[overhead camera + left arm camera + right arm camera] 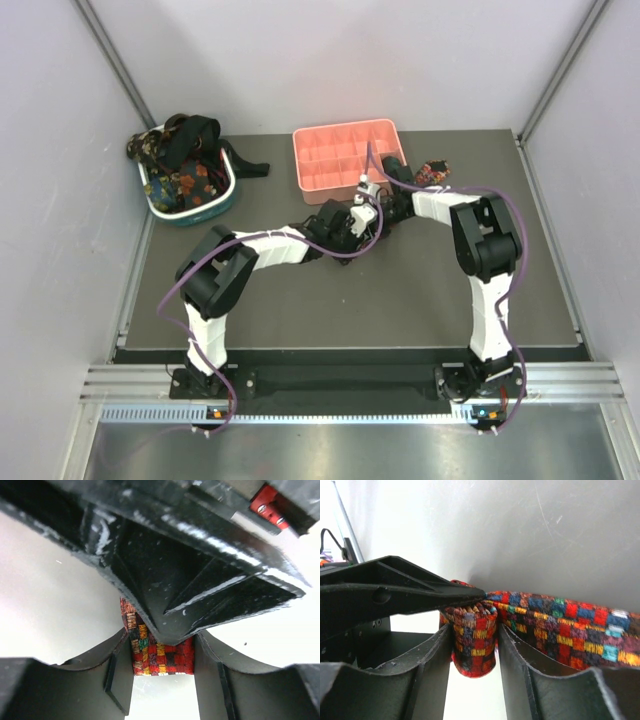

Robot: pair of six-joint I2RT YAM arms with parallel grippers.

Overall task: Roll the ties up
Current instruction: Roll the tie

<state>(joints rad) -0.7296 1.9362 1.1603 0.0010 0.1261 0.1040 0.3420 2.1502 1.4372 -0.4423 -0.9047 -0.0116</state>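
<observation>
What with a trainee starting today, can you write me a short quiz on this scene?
1. True or false: the plaid tie lies inside the pink tray.
2. The floral ties are piled in: A the pink tray, B the basket, C the bare table.
3. How many grippers have plaid fabric between their fingers?
Key: 1 false. 2 B. 3 two, the left gripper and the right gripper.

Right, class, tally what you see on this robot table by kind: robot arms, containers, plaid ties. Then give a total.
Robot arms: 2, the left arm and the right arm
Containers: 2, the pink tray and the teal-and-white basket
Plaid ties: 1, the plaid tie
Total: 5
The other ties lie heaped in the basket, too tangled to count.
</observation>
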